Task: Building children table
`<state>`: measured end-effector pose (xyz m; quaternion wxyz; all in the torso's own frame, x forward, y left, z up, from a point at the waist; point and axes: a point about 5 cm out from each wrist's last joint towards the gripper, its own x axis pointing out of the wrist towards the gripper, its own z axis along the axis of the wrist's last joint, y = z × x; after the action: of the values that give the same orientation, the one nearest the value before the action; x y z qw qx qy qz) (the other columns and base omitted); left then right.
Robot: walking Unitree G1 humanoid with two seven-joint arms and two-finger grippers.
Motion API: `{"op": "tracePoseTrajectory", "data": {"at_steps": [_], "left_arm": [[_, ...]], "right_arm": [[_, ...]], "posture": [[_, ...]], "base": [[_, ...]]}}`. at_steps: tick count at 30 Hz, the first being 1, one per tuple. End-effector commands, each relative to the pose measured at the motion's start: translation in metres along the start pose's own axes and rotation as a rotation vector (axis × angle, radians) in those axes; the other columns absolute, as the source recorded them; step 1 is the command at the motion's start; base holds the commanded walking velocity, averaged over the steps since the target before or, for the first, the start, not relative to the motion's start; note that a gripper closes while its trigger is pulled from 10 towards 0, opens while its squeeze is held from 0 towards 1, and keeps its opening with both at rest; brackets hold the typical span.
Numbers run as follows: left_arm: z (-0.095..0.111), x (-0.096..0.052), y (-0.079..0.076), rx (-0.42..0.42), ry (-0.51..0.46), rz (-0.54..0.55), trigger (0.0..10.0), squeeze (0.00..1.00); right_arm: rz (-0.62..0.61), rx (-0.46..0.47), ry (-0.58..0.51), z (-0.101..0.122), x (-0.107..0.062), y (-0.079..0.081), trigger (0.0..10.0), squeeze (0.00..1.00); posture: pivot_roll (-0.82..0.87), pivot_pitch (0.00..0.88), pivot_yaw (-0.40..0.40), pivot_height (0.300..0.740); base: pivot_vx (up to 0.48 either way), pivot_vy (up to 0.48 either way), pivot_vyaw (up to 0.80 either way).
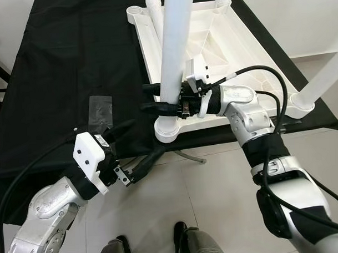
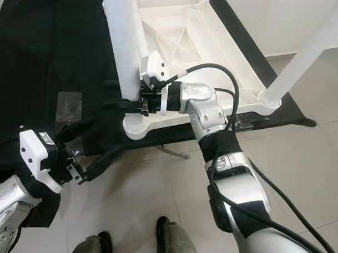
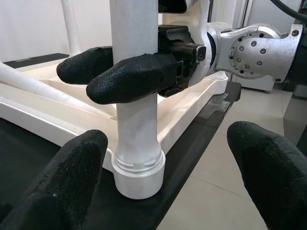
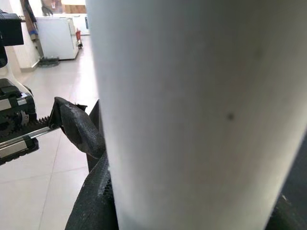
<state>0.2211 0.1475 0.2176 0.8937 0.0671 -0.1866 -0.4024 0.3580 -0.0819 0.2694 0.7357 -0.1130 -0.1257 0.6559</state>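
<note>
Standing straight up in a round socket at the near corner of the upside-down white tabletop, a white table leg is pinched between the two black fingers of the right gripper. The left gripper hangs just beside that corner, lower down, its fingers spread wide and touching nothing. Four legs show on the tabletop, three standing at corners and one lying loose across it. The tabletop lies on a black cloth. Pale floor tiles are below, and the robot's two feet stand on them.
</note>
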Motion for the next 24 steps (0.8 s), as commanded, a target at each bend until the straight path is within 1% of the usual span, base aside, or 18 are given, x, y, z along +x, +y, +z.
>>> {"op": "tracePoseTrajectory", "data": {"at_steps": [1, 2, 4, 5, 6, 7, 8, 9, 10, 11, 12, 13, 15, 17, 18, 20, 21, 24], "left_arm": [[0.000, -0.001, -0.005, 0.000, 0.001, -0.012, 10.0, 0.00], [0.000, -0.001, -0.005, -0.002, 0.001, -0.012, 10.0, 0.00], [0.000, -0.003, -0.006, -0.005, 0.005, -0.013, 10.0, 0.00], [0.000, -0.003, -0.006, -0.005, 0.005, -0.013, 10.0, 0.00], [-0.001, -0.004, -0.006, -0.007, 0.007, -0.014, 10.0, 0.00], [0.000, -0.004, -0.006, -0.009, 0.008, -0.015, 10.0, 0.00], [0.000, -0.004, -0.006, -0.010, 0.009, -0.016, 10.0, 0.00], [0.000, -0.004, -0.006, -0.010, 0.009, -0.016, 10.0, 0.00], [-0.001, -0.004, -0.004, -0.012, 0.012, -0.017, 10.0, 0.00], [-0.001, -0.004, -0.004, -0.012, 0.012, -0.017, 10.0, 0.00], [-0.003, -0.002, -0.006, -0.021, 0.011, -0.025, 10.0, 0.00], [-0.003, -0.001, -0.007, -0.024, 0.010, -0.027, 10.0, 0.00], [-0.003, 0.001, -0.008, -0.026, 0.004, -0.033, 10.0, 0.00], [-0.003, 0.002, -0.008, -0.027, 0.003, -0.034, 10.0, 0.00], [-0.003, 0.002, -0.007, -0.026, 0.000, -0.034, 10.0, 0.00], [-0.003, 0.002, -0.007, -0.025, -0.001, -0.034, 10.0, 0.00], [-0.003, 0.001, -0.005, -0.018, 0.002, -0.027, 10.0, 0.00], [-0.003, 0.000, -0.004, -0.013, 0.006, -0.023, 10.0, 0.00]], "right_arm": [[0.010, 0.017, 0.014, -0.011, -0.003, 0.005, 0.0, 0.00], [-0.057, 0.015, 0.018, -0.015, -0.008, 0.004, 0.0, 0.00], [-0.308, 0.037, 0.082, -0.040, -0.015, 0.010, 0.0, 0.00], [-0.308, 0.037, 0.082, -0.040, -0.015, 0.010, 0.0, 0.00], [-0.474, 0.057, 0.105, -0.051, -0.016, 0.013, 0.0, 0.00], [-0.743, 0.106, 0.162, -0.070, -0.020, 0.026, 0.0, 0.00], [-0.932, 0.135, 0.208, -0.081, -0.025, 0.036, 0.0, 0.00], [-0.932, 0.135, 0.208, -0.081, -0.025, 0.036, 0.0, 0.00], [-0.911, 0.209, 0.213, -0.093, -0.011, 0.073, 0.0, 0.00], [-0.911, 0.209, 0.213, -0.093, -0.011, 0.073, 0.0, 0.00], [-0.842, 0.258, 0.162, -0.092, -0.001, 0.080, 0.0, 0.00], [-0.849, 0.259, 0.156, -0.091, -0.001, 0.077, 0.0, 0.00], [-0.854, 0.210, 0.149, -0.085, -0.001, 0.064, 0.0, 0.00], [-0.853, 0.198, 0.148, -0.083, -0.001, 0.061, 0.0, 0.00], [-0.856, 0.170, 0.149, -0.080, -0.001, 0.055, 5.3, 0.00], [-0.860, 0.154, 0.151, -0.078, -0.001, 0.051, 5.3, 0.00], [-0.860, 0.109, 0.136, -0.068, -0.001, 0.039, 10.0, 0.00], [-0.821, 0.086, 0.098, -0.057, 0.001, 0.032, 10.0, 0.00]], "posture": [[0.06, 0.261, -0.082, 0.740], [0.05, 0.262, -0.086, 0.740], [0.04, 0.269, -0.077, 0.740], [0.04, 0.269, -0.077, 0.740], [0.04, 0.269, -0.077, 0.740], [0.03, 0.276, -0.081, 0.740], [0.03, 0.276, -0.081, 0.740], [0.03, 0.276, -0.081, 0.740], [0.03, 0.289, -0.066, 0.740], [0.03, 0.289, -0.066, 0.740], [0.02, 0.270, -0.059, 0.740], [0.02, 0.270, -0.059, 0.740], [0.03, 0.272, -0.060, 0.740], [0.03, 0.272, -0.060, 0.740], [0.03, 0.266, -0.065, 0.740], [0.03, 0.266, -0.066, 0.740], [0.04, 0.264, -0.067, 0.740], [0.05, 0.261, -0.062, 0.740]], "base": [[0.000, 0.000, 0.00], [0.000, 0.000, 0.00], [0.000, 0.000, 0.00], [0.000, 0.000, 0.00], [0.000, 0.000, 0.00], [0.000, 0.000, 0.00], [0.000, 0.000, 0.00], [0.000, 0.000, 0.00], [0.000, 0.000, 0.00], [0.000, 0.000, 0.00], [0.000, 0.000, 0.00], [0.000, 0.000, 0.00], [0.000, 0.000, 0.00], [0.000, 0.000, 0.00], [0.000, 0.000, 0.00], [0.000, 0.000, 0.00], [0.000, 0.000, 0.00], [0.000, 0.000, 0.00]]}}
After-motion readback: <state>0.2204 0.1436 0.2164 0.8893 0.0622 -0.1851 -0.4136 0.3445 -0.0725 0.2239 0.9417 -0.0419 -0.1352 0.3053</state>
